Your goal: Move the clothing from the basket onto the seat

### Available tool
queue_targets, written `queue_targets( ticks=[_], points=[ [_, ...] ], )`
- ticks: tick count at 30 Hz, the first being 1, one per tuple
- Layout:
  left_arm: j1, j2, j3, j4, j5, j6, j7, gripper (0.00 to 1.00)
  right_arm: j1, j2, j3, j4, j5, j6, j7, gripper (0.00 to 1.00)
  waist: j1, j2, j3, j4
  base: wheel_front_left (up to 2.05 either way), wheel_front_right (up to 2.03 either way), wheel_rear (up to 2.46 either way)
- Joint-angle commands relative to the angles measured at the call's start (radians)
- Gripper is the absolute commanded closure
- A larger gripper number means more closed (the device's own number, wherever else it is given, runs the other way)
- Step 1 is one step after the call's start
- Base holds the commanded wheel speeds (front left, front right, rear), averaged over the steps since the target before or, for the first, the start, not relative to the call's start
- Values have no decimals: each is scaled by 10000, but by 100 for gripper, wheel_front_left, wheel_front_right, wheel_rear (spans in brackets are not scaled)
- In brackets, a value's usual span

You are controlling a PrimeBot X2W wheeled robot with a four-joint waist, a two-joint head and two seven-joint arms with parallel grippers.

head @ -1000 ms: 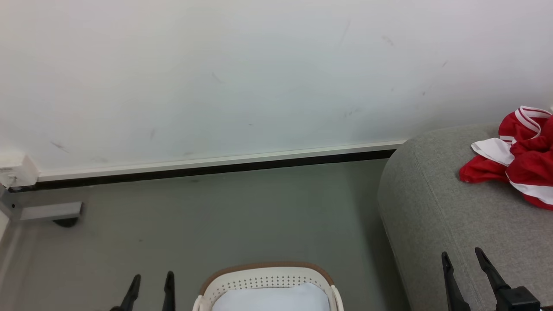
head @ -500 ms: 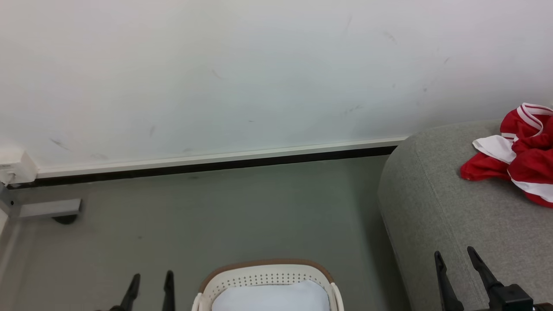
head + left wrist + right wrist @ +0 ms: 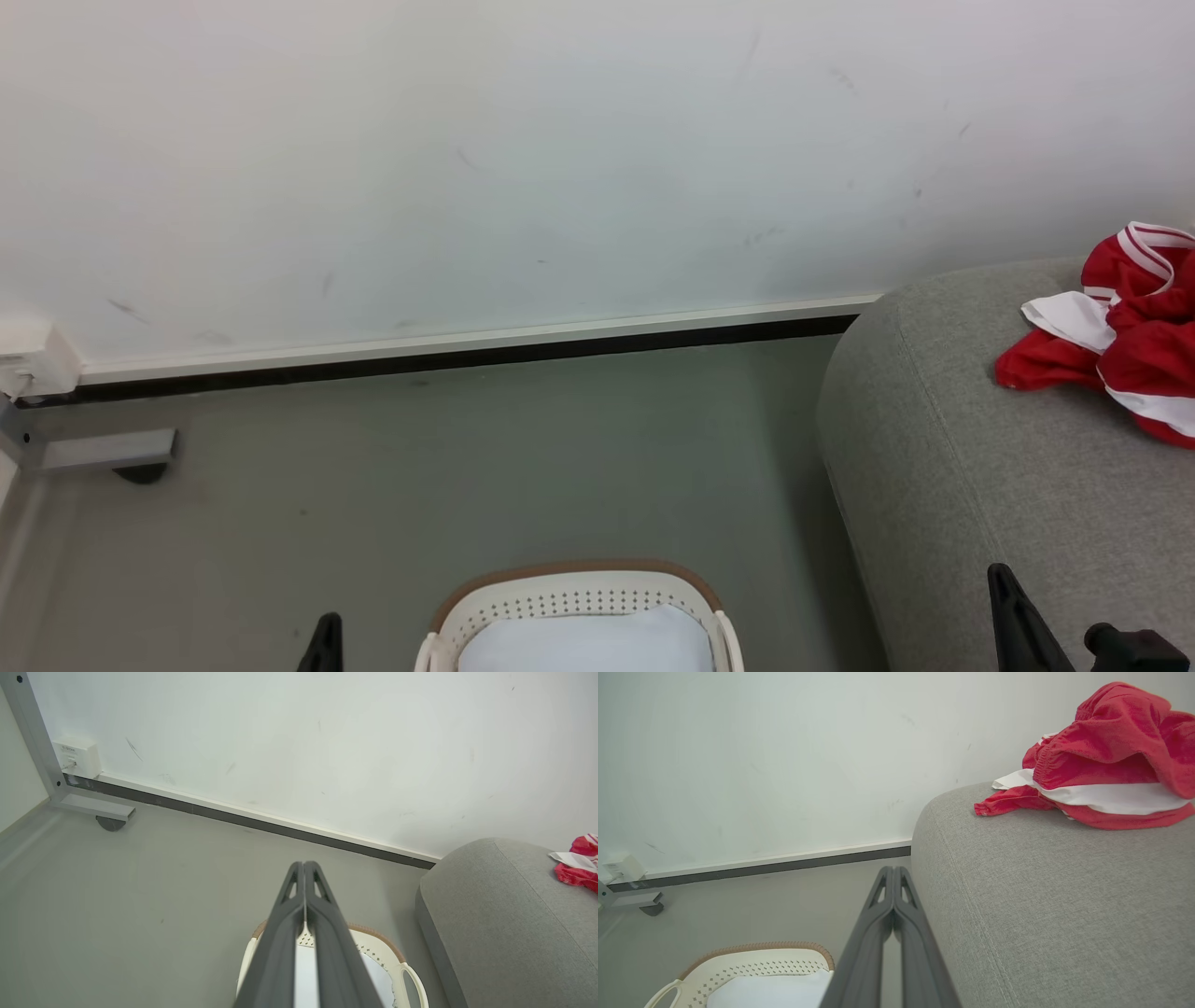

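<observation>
Fingers (image 3: 282, 938) of both grippers are pressed flat together, tip to tip, nothing between them. Left gripper (image 3: 304, 864) is clamped on air, pointing over the basket (image 3: 569, 571) toward the wall (image 3: 560, 168); in the head view its tip pokes up just left of the basket at the bottom edge. Right gripper (image 3: 893, 870) is likewise closed and empty, sitting beside the rounded end of the seat (image 3: 980, 485), well short of the fabric.

Clothing (image 3: 1125, 345) lies on the seat, a crumpled red heap with white stripe trim and a white panel sticking out, near the wall side, well apart from both grippers. Lumpy shape reads as dropped rather than laid out.

Basket stands on the floor (image 3: 420, 467) just beside the seat. Inside it the visible part is pale liner cloth (image 3: 588, 644), no red.

Judgement: garment is on target, task looks done. Closed empty jaws held low and clear of the cloth fit a parked pose, not a reach. Only risk I see: heap sits toward the seat's back, part cut off by the frame edge, so I cannot tell how much hangs over.
</observation>
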Motion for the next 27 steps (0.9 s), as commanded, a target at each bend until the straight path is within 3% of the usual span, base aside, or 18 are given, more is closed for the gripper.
queue_targets(
  ticks=[1, 27],
  points=[
    [-265, 35, 83, -185, -439, -18, 89, 100, -213, -54, -77, -241, 460, -2, 87, 100, 0, -1, 0, 6, 0, 0, 0],
    [-750, 60, 384, -269, -4441, -215, 1080, 100, -380, -67, -347, -666, 4757, -7, 1085, 100, 0, -1, 3, 71, 0, 0, 0]
  ],
)
